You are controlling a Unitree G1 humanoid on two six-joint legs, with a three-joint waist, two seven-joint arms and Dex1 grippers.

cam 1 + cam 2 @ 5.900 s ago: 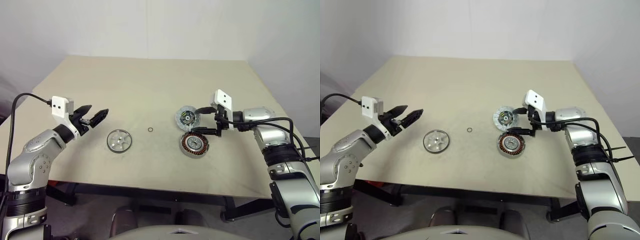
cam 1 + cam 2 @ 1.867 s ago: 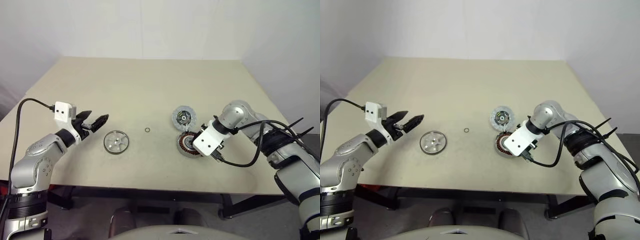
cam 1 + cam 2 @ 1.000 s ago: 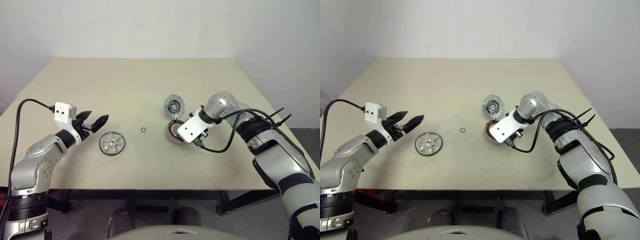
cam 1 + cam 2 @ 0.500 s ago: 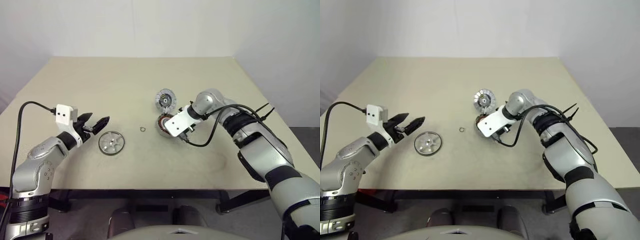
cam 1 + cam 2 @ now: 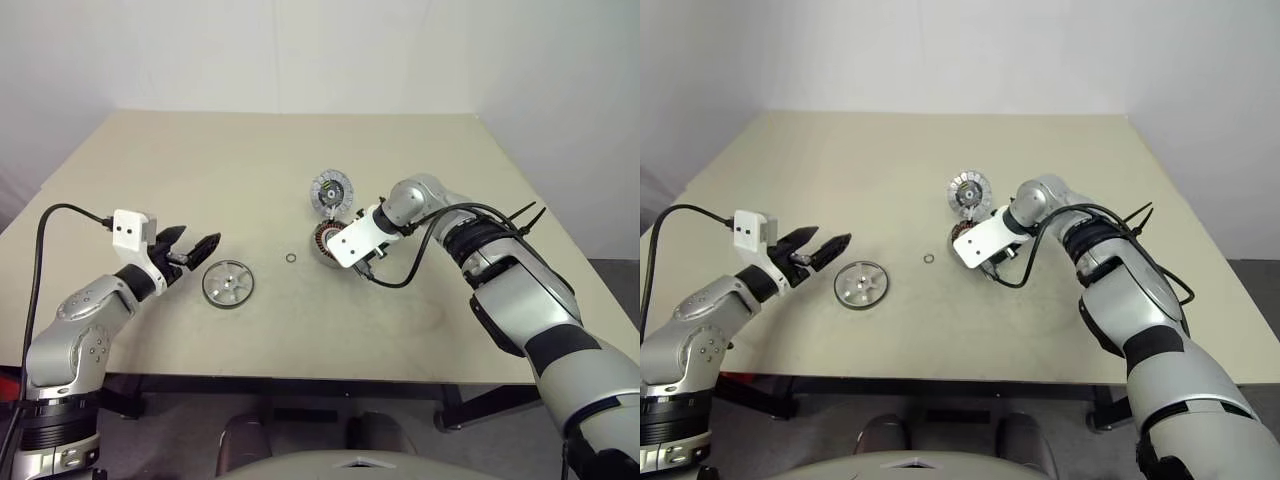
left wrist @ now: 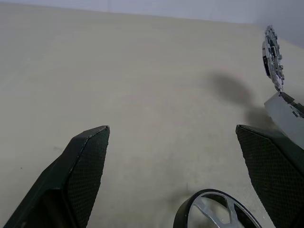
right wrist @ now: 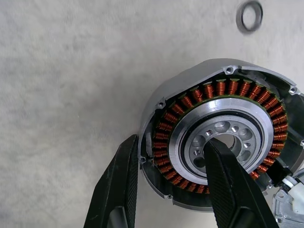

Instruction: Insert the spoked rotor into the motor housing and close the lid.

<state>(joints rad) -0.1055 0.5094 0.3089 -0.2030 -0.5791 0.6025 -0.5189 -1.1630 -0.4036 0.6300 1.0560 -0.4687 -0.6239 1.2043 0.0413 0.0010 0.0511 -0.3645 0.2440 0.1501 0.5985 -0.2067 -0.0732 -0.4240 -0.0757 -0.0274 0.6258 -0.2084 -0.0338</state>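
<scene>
Since the earliest frame the motor housing [image 7: 218, 137] has shifted leftward across the counter [image 5: 250, 140], nearer the small washer [image 5: 290, 258], with the right gripper [image 7: 173, 164] on it. Right jaws grip the housing wall, one finger outside the rim, the other in the hollow centre. Lid [image 5: 327, 188] stands tilted just behind the housing. Spoked rotor [image 5: 228, 283] lies flat on the counter, well apart to the left. Left gripper [image 5: 188, 248] hovers just beside the rotor, jaws wide open.
</scene>
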